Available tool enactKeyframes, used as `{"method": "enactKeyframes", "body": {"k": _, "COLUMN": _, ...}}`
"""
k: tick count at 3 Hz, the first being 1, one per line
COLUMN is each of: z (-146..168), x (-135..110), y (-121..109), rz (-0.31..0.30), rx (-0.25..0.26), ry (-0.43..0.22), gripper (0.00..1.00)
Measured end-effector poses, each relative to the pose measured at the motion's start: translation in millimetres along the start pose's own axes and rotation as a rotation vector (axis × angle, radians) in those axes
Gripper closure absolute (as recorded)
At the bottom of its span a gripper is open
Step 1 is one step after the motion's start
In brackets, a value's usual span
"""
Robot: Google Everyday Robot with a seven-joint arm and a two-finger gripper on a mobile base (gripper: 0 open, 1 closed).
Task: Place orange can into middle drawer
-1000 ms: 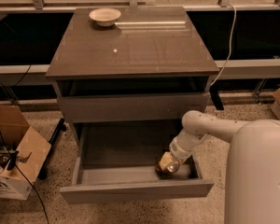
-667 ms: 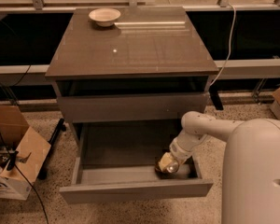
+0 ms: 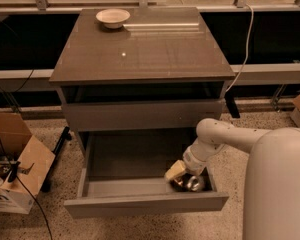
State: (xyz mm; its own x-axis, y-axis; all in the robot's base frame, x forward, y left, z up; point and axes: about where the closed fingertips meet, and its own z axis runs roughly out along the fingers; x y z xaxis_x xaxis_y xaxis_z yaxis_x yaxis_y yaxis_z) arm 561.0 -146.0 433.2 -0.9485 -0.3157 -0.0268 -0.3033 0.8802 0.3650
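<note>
The middle drawer (image 3: 145, 203) is pulled out at the bottom of the grey cabinet. The orange can (image 3: 190, 183) is inside it at the front right corner, low by the drawer floor, with a shiny silver end facing me. My gripper (image 3: 181, 175) reaches down into the drawer from the right and sits directly over the can, touching or almost touching it. The white arm (image 3: 225, 136) bends over the drawer's right wall.
A pale shallow bowl (image 3: 113, 17) sits at the back left of the cabinet top (image 3: 140, 49). A closed plain drawer front (image 3: 140, 115) is above the open one. A cardboard box (image 3: 17, 169) with cables stands on the floor at left. My white body (image 3: 277, 184) fills the right side.
The gripper has stayed at the drawer's front right corner. The can's silver end now shows slightly right of and below the gripper.
</note>
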Motion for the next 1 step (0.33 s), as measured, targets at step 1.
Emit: {"method": "enactKeyframes", "body": {"k": 1, "z": -0.4, "x": -0.3, "y": 0.1, "rz": 0.000, "rx": 0.000, "ry": -0.001, "gripper": 0.00}}
